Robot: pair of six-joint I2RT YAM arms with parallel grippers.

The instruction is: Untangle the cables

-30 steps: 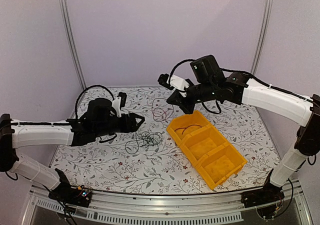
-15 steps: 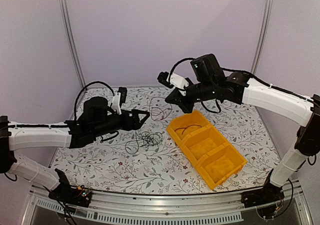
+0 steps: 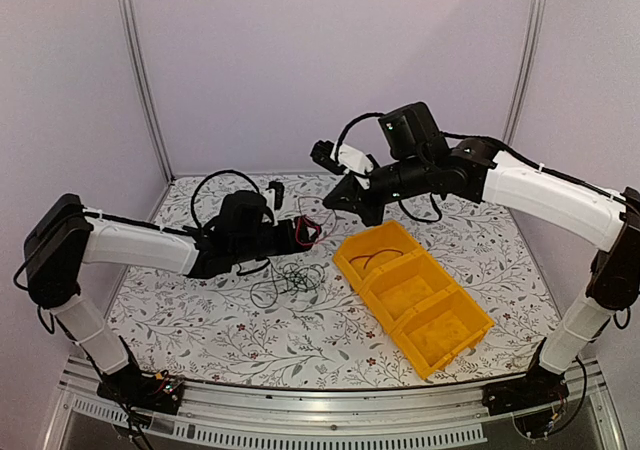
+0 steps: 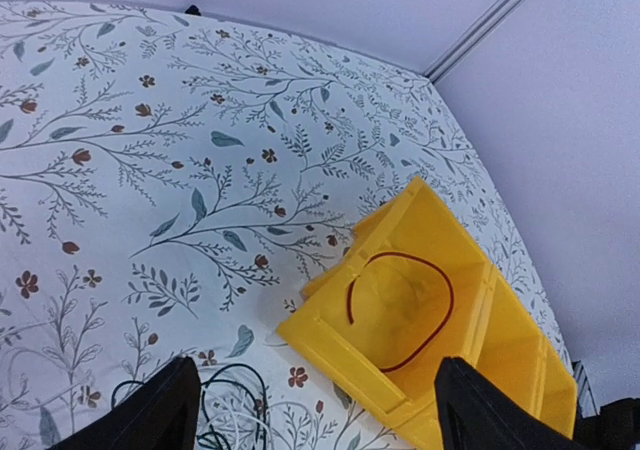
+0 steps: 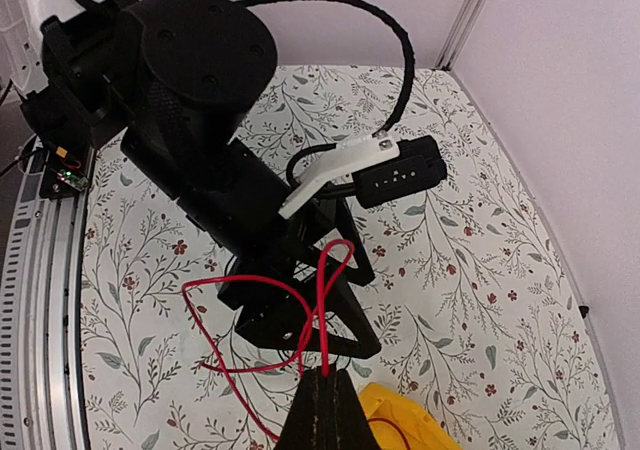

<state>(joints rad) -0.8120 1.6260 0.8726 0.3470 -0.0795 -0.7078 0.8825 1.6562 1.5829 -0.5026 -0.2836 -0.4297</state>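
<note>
1. Table point(image 3: 200, 322): a flat surface with a floral print. It carries the bin and the loose cables.

2. Right arm point(image 3: 545, 195): reaches from the right edge toward the far centre of the table. Left arm point(image 3: 130, 250): reaches from the left edge toward the centre.

3. Yellow bin point(image 3: 350, 270): three compartments in a row, set diagonally on the right half of the table. A red loop point(image 4: 440, 305) lies in the end compartment nearest the two hands. Whether it belongs to the lifted cable cannot be determined.

4. Left hand point(image 3: 306, 232): fingers spread wide, nothing gripped between them. In the left wrist view, table and bin show through the gap.

5. Right hand point(image 5: 325, 410): fingers fully closed, pinching the red cable point(image 5: 325, 270) above the table.

6. Red cable: rises in a narrow loop from the right hand and trails to the side, crossing in front of the left hand's fingers. Contact with them cannot be determined.

7. Black and white cables point(image 3: 290, 280): one tangled bundle flat on the table, just left of the bin, below the left hand.
</note>
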